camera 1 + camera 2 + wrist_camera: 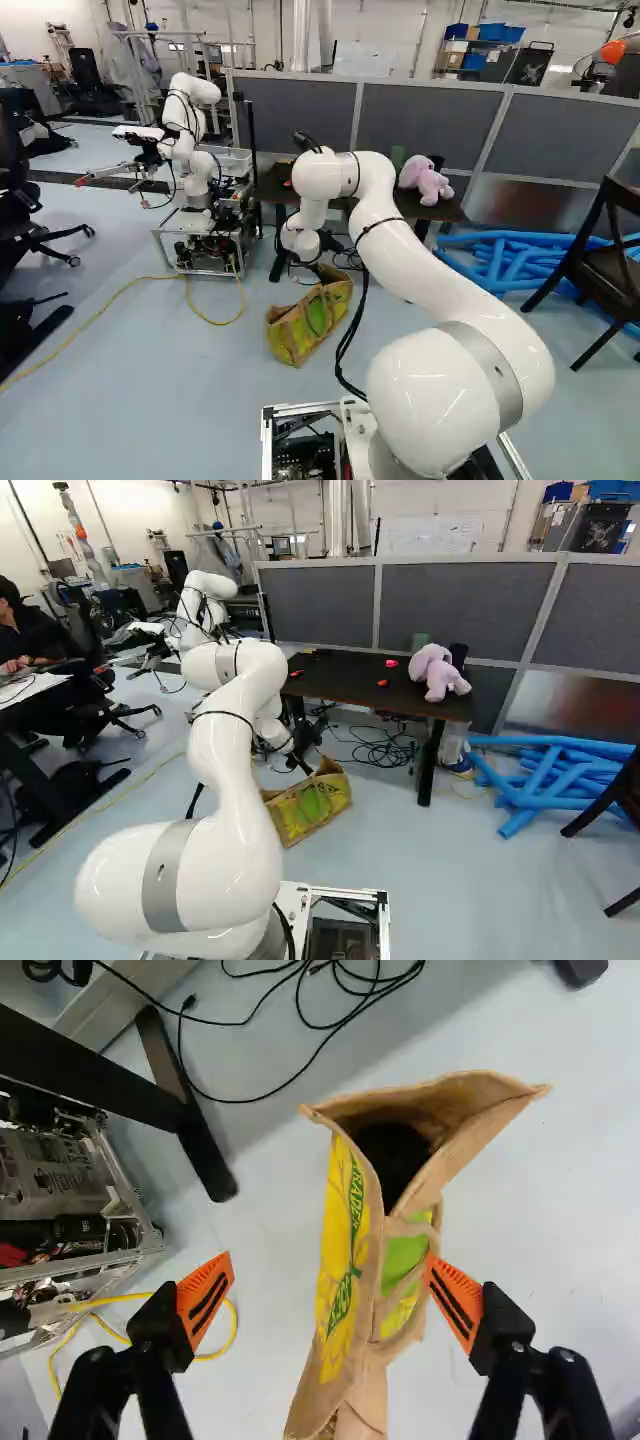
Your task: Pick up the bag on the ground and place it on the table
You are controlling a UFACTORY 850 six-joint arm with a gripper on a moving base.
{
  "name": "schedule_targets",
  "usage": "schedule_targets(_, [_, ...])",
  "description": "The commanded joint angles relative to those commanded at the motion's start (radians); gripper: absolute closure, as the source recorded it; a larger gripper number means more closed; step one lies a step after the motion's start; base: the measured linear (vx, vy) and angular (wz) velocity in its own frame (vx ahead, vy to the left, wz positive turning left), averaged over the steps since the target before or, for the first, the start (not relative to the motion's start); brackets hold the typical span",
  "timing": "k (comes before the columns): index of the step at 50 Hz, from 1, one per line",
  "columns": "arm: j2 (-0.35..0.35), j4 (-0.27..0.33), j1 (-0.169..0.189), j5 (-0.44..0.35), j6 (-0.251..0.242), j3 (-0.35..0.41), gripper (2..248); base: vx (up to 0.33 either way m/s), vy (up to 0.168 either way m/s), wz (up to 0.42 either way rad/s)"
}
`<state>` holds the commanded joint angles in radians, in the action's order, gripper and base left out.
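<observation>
Your gripper (303, 748): spread wide above the bag | your bag (345, 1260): on the floor (450, 880), short of the table (345, 685), mouth gaping, between your two fingers in the wrist view; one orange pad (455, 1302) perhaps brushes it, the other stands apart | your tabletop: bears a plush toy (437, 672)

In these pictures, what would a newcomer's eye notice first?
Probably the big white robot arm, prominent in both base views. Below its open, orange-padded black gripper, a yellow-and-brown bag rests on the floor. On the dark table, a lilac plush toy stands out.
</observation>
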<state>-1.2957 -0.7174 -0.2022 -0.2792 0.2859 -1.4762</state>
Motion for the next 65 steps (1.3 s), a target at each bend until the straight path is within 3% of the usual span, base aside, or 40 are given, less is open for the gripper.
schedule_targets(37, [-0.159,0.000,0.012,0.121,0.000,-0.173,3,0.000,0.000,0.000])
schedule_targets(65, [-0.274,0.000,0.027,0.256,0.000,-0.294,3,0.000,0.000,0.000])
